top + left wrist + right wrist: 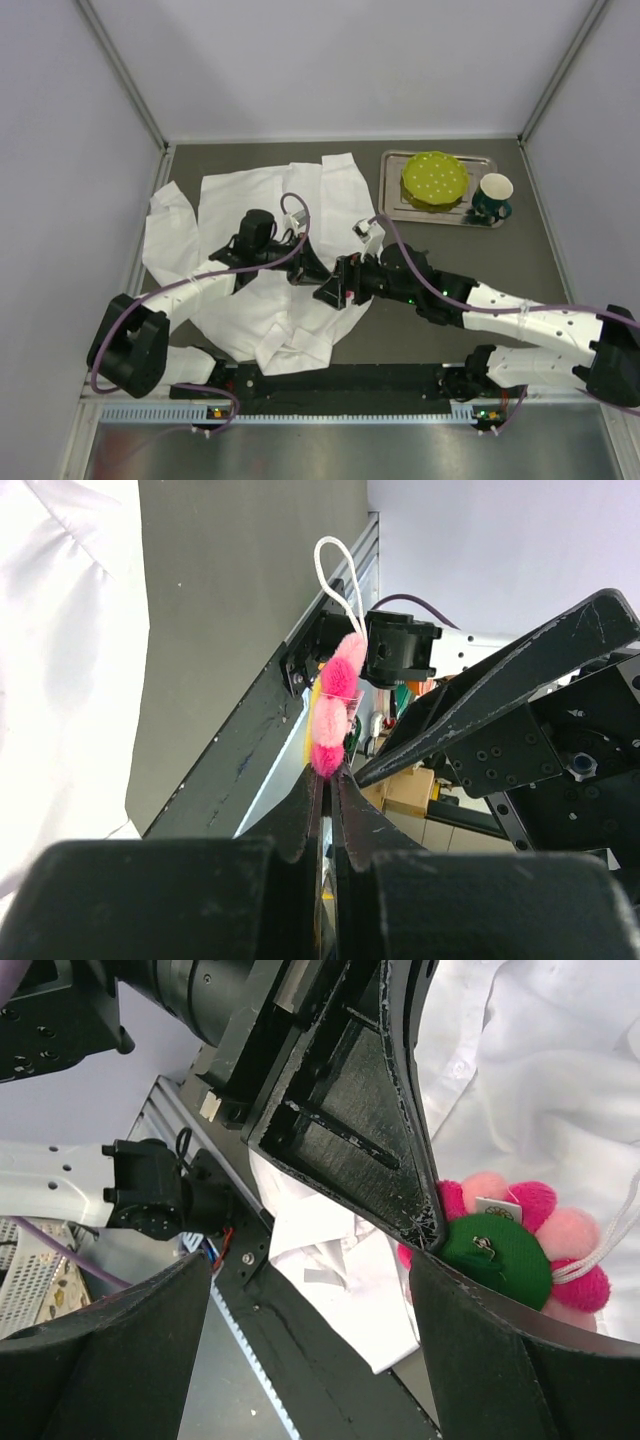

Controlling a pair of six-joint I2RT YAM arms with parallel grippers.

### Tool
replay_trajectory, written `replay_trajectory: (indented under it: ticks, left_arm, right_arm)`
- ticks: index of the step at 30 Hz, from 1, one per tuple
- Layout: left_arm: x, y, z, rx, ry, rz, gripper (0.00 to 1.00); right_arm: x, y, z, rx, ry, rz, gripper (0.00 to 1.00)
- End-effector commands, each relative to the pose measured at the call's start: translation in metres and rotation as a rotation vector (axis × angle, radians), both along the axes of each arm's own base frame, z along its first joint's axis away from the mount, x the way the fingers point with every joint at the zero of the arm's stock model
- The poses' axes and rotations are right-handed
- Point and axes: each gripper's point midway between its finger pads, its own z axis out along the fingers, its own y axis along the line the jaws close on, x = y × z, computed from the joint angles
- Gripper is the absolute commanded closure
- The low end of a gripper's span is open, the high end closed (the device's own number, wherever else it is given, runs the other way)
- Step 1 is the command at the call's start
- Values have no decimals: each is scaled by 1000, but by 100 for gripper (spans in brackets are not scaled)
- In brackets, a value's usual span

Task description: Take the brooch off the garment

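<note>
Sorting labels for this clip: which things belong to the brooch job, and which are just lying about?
Job: brooch, shirt.
Lying about: tray, green plate, cup.

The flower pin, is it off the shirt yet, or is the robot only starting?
Nearly finished. Done: the brooch looks free of the shirt, with no cloth hanging on it in the left wrist view. In hand: the left fingers pinch its edge, holding it up in the air. The right fingers stand open beside it, gripping nothing. Left: probably just putting it down somewhere.
</note>
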Motion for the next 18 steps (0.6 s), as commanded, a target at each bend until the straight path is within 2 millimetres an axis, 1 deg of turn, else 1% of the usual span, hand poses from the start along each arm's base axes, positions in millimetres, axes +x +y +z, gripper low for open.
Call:
replay_trajectory:
  ticks: [1,5,6,7,11,14,17,18]
  left_arm:
    - [-3,1,8,-27,-6,-5,100]
    - [-1,1,8,-13,29,18,100]
    - [-2,1,5,0,47,20,100]
    - [-2,3,-2,37,88,38,100]
    - [-1,4,-8,68,160,61,100]
    - [-2,5,-14,96,191,68,100]
    - [0,6,-16,112,198,84,100]
    - [2,6,-16,116,194,92,100]
  right_arm:
    - [12,4,18,4,-55,-47,21]
    - [17,0,17,-27,-72,-70,21]
    - [17,-1,18,-28,-74,-72,21]
    - [18,-2,17,-32,-78,-77,21]
    - [19,-2,18,-42,-95,-69,20]
    - [17,1,22,-39,-101,-50,20]
    - [17,-2,20,-50,-103,-50,20]
    - [17,-5,16,-68,-97,-55,20]
